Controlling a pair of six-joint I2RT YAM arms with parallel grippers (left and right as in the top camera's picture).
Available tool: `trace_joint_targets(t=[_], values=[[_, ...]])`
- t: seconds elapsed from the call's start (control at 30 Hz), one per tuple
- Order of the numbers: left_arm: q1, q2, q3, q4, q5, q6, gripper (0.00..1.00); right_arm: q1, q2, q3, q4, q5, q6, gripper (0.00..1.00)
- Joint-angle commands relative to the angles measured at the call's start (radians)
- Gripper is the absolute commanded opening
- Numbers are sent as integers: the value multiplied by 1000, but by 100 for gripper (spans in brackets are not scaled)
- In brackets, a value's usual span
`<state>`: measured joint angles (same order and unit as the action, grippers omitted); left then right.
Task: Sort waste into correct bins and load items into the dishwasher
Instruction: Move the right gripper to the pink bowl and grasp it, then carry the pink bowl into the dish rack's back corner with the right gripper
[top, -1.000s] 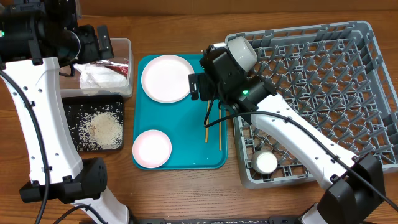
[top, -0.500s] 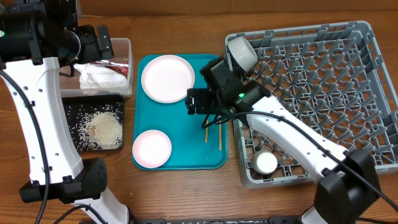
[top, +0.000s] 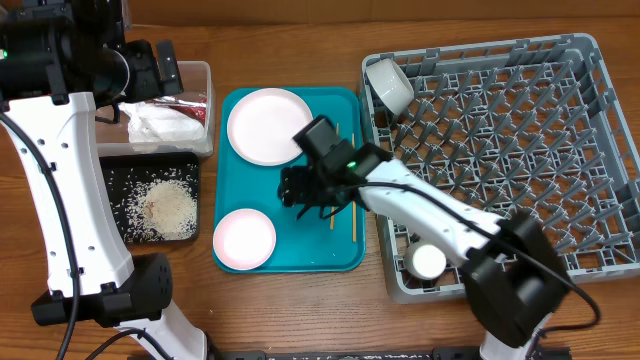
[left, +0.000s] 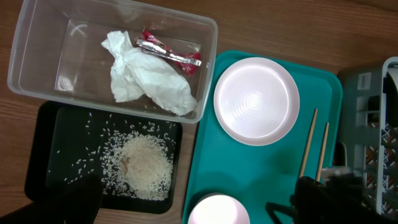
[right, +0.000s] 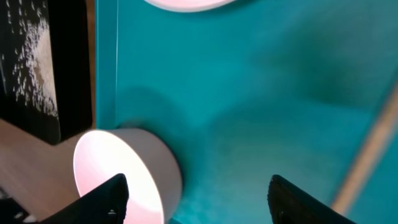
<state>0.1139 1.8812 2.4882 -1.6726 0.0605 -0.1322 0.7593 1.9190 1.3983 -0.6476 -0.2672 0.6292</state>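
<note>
My right gripper (top: 298, 190) (right: 199, 199) is open and empty, low over the teal tray (top: 300, 255). A small white bowl (top: 244, 238) (right: 130, 174) sits just front-left of it, and two chopsticks (top: 352, 215) (left: 308, 143) lie just to its right. The large plate (top: 268, 125) (left: 256, 101) sits at the tray's back. My left gripper (top: 165, 65) is open and empty, high over the clear tub (top: 207, 72), which holds the napkin (left: 149, 78) and the wrapper (left: 169, 53). Rice (top: 168, 208) lies in the black tray (top: 115, 180).
The grey dish rack (top: 520, 150) fills the right side. It holds a bowl (top: 387, 82) tilted at its back-left corner and another white dish (top: 427, 262) at its front-left. Bare wooden table surrounds the containers.
My right arm has moved left and forward, from the rack's back-left corner to low over the teal tray. The bowl stays in the rack's corner. The left arm has not moved.
</note>
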Motion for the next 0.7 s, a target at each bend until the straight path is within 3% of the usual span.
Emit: trace_joint_targets(t=[0.0,0.17,0.23,0.33,0.47,0.6,0.67], values=[[4,-5,13,3,8,-3,100,48,53,-5,19,-79,4,67],[4,-5,13,3,8,-3,100,74,90,-4,18,-87,4,57],[4,-5,13,3,8,-3,100,74,90,-4,19,-87,4,45],[4,-5,13,3,8,-3,100,93,95,-4,22,-79,3,42],[4,-5,13,3,8,-3,100,109,105,-4,21,-67,4,31],[4,-5,13,3,8,-3,100,109,105,-4,22,-63,4,6],[4,-5,13,3,8,-3,100,107,105,-4,26,-61,4,4]])
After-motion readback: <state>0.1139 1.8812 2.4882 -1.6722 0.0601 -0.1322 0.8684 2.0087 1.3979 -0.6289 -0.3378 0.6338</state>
